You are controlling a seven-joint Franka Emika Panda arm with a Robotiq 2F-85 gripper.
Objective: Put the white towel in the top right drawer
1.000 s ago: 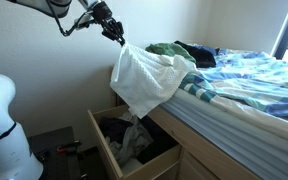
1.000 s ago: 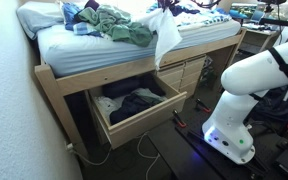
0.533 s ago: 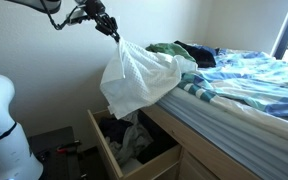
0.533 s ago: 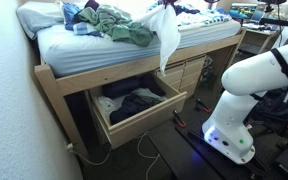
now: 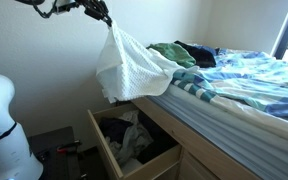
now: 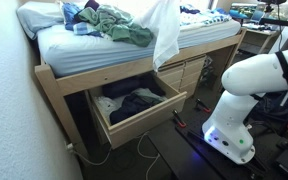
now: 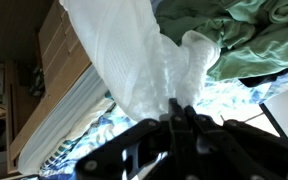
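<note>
The white towel (image 5: pixel 129 66) hangs from my gripper (image 5: pixel 105 17), which is shut on its top corner high above the bed's edge. Its far end still drapes on the mattress. In an exterior view the towel (image 6: pixel 165 30) hangs down past the bed frame, above the open drawer (image 6: pixel 139 105). The same drawer (image 5: pixel 134 145) shows below the towel, pulled out and full of dark and light clothes. In the wrist view my gripper (image 7: pixel 179 110) pinches the towel (image 7: pixel 134 55) between closed fingers.
A bed (image 5: pixel 244 95) with a blue striped cover carries a heap of green and dark clothes (image 5: pixel 179 52). The robot's white base (image 6: pixel 249 85) stands beside the drawers. A wall (image 5: pixel 44 70) is close behind the arm.
My gripper has risen and moved back toward the wall, lifting the towel higher. More of the towel has come off the bed and now hangs clear of the drawer's contents.
</note>
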